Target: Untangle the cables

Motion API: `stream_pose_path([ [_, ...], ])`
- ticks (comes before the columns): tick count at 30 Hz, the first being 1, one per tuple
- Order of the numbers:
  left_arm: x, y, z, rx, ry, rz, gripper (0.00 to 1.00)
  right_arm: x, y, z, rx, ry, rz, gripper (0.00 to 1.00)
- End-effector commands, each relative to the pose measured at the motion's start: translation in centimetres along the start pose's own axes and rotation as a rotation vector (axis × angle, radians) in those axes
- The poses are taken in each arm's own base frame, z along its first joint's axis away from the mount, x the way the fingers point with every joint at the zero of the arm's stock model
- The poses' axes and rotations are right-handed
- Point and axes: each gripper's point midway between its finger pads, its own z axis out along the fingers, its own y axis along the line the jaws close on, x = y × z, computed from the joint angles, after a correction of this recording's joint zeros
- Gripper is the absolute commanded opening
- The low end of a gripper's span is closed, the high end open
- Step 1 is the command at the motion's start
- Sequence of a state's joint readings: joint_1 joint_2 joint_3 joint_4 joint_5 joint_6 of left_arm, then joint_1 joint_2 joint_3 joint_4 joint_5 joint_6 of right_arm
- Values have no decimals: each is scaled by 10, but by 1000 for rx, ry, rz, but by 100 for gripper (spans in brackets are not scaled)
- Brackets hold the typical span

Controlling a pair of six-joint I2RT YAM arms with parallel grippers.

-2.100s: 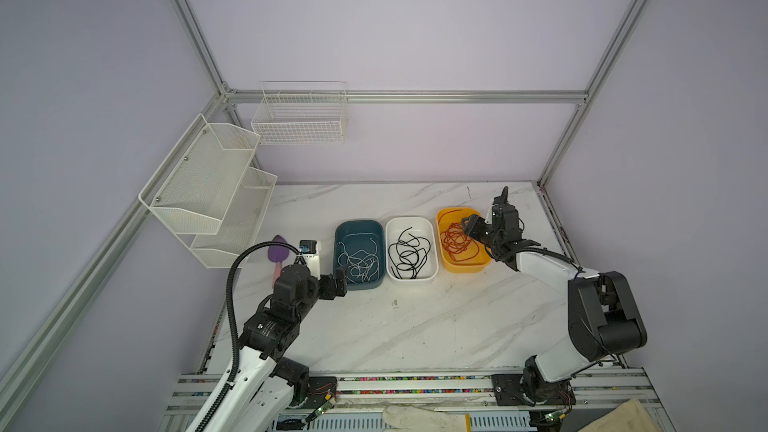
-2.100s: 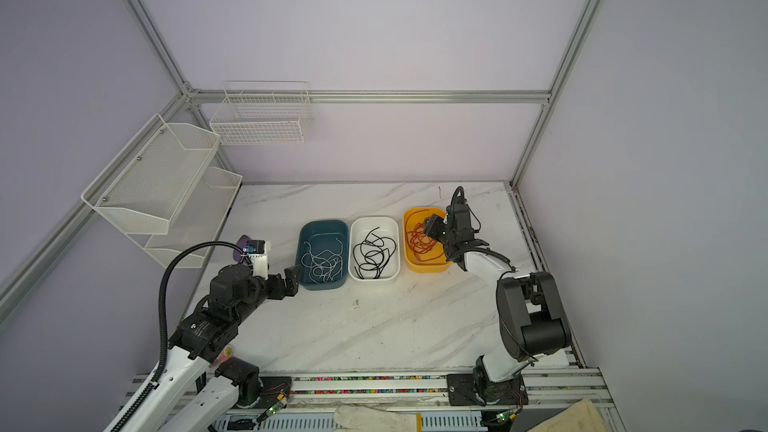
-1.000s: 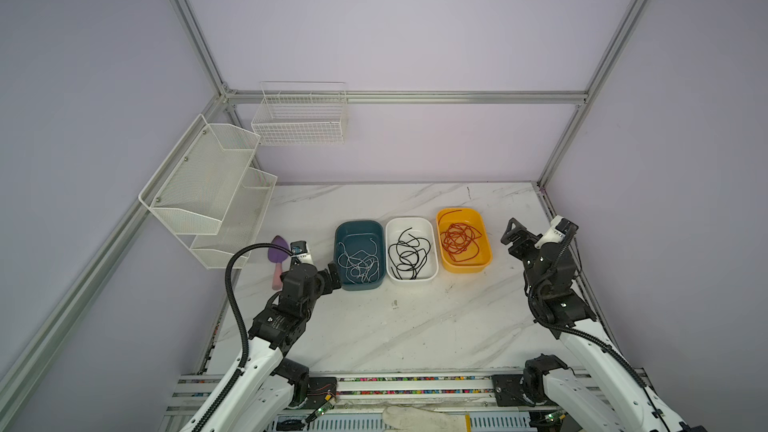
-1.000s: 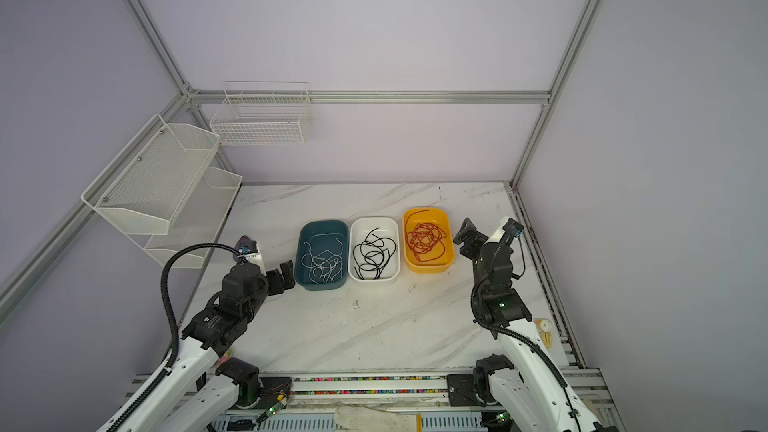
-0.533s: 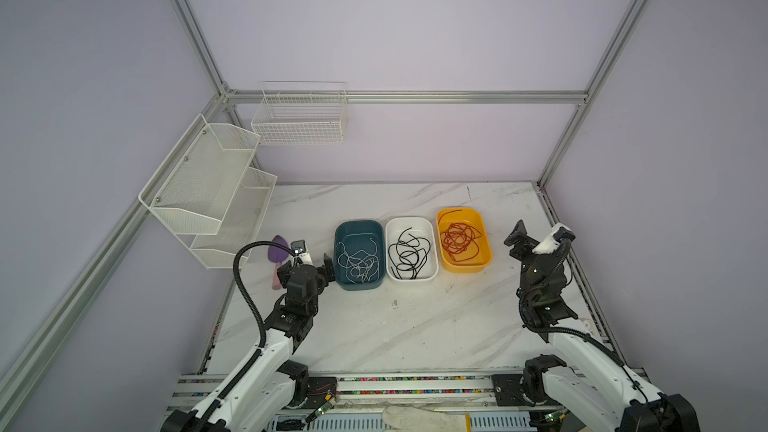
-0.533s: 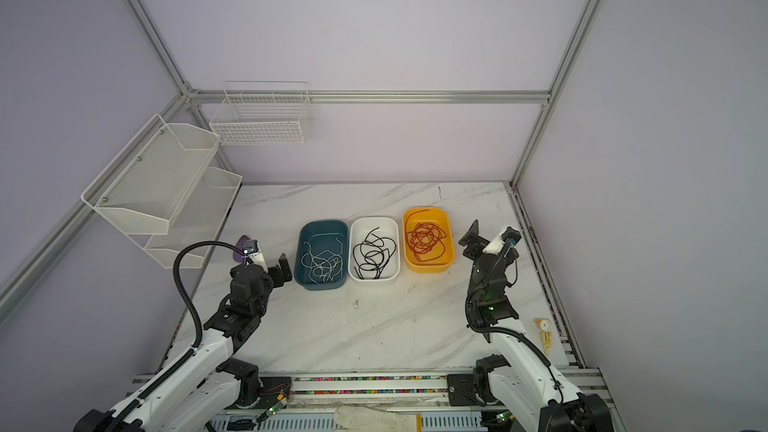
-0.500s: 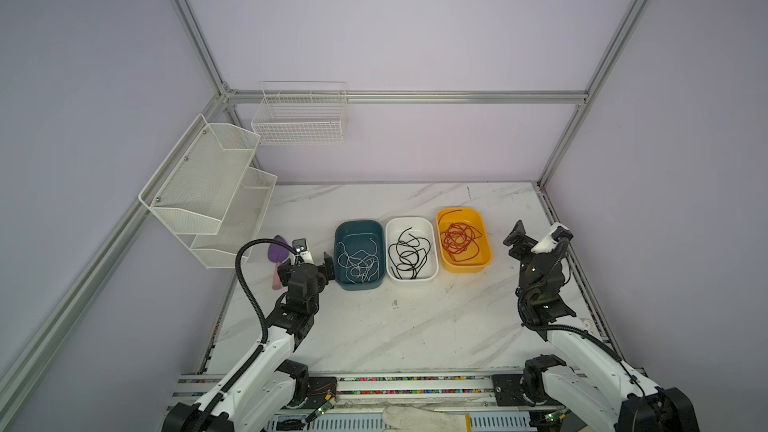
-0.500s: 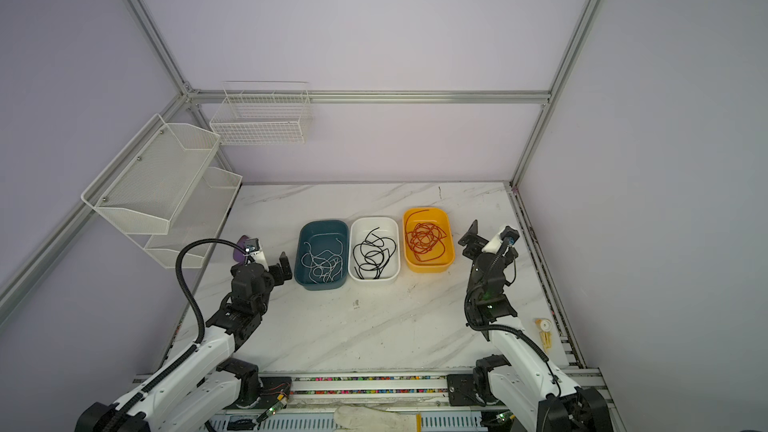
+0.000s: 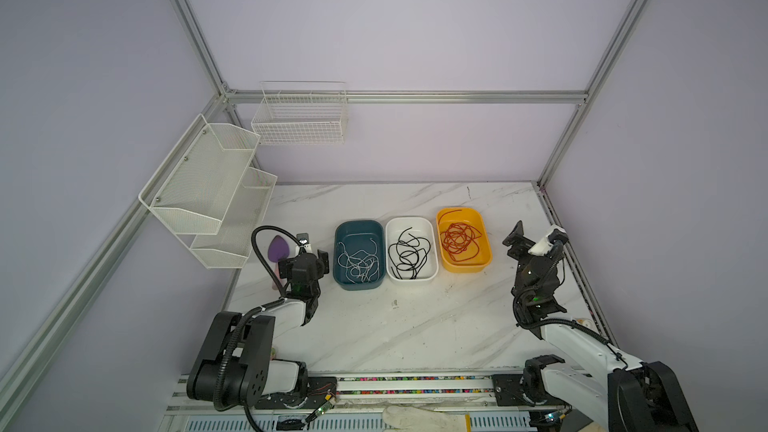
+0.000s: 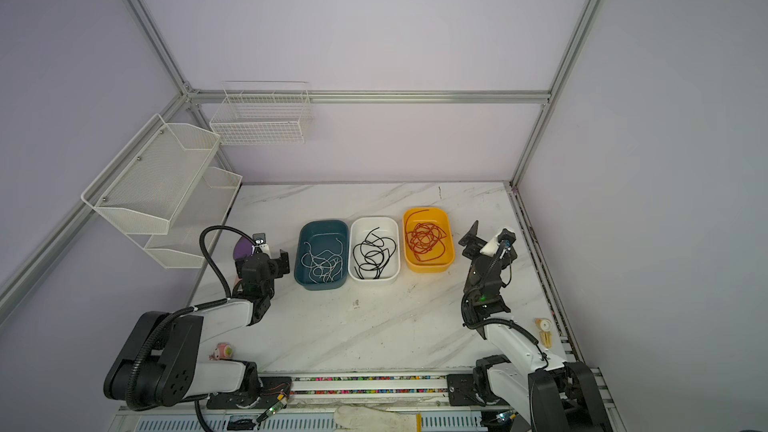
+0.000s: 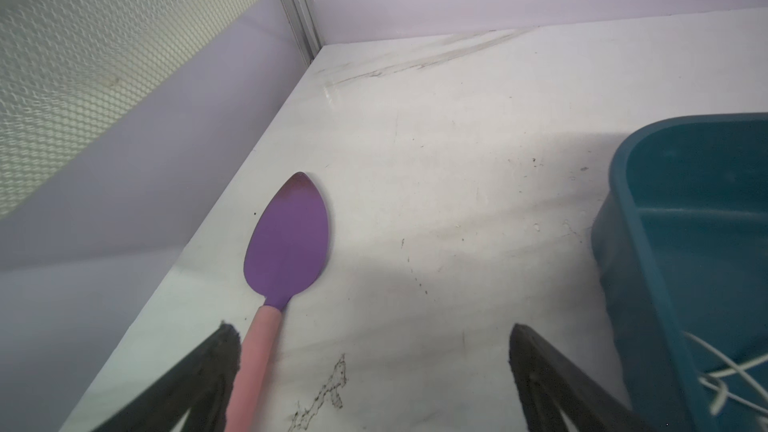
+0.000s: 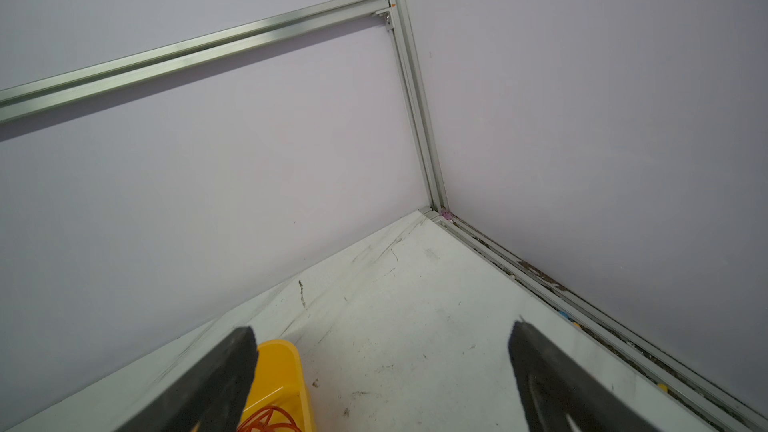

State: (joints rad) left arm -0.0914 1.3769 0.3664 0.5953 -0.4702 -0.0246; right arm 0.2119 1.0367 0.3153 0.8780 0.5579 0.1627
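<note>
The job looked close to finished, by my reading; in both top views the cables were parted by colour into three bins in a row at the middle of the frame, and none lay loose on the tabletop (image 9: 374, 326). The white cables (image 9: 359, 261) lay in the teal bin (image 9: 359, 285) on the left, the black cables (image 9: 409, 255) in the white bin (image 9: 411, 279) in the centre, and the red cables (image 9: 459, 241) in the yellow bin (image 9: 465, 267) on the right. No strand crossed from one bin to its neighbour.

What may remain is inside each bin. Every pile was a loose heap of thin loops lying over one another (the red one the tightest coil), and I could not tell whether any lengths were knotted.

The left hand (image 11: 372, 330) stood spread wide and empty at lower left of the top views, just beside the teal bin; a spatula (image 11: 291, 238) lay on the tabletop by one of its fingers. The right hand (image 12: 382, 329) was likewise wide open and held nothing; it was raised off the tabletop at the right of the frame, near the yellow bin and clear of it.
</note>
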Motion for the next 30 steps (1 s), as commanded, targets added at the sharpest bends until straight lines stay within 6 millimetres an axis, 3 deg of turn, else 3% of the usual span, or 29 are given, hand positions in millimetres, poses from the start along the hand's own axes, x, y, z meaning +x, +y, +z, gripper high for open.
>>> stream_pose_path([
  [1,-43,4,6,21,-156,-112,100,-8,-3,0,4,-50,18,98],
  [2,-32,1,13,22,-133,-112,100,-6,-3,2,9,-44,15,98],
  [6,-21,-11,22,69,-120,-89,100,3,-5,5,18,-35,11,97],
  [19,-23,-13,24,96,-144,-80,100,32,-7,26,18,-34,-64,98],
  [25,-23,-13,24,97,-150,-76,100,67,9,45,-58,10,-166,98],
  [30,-23,-13,24,97,-148,-76,100,92,15,48,-122,18,-208,98],
])
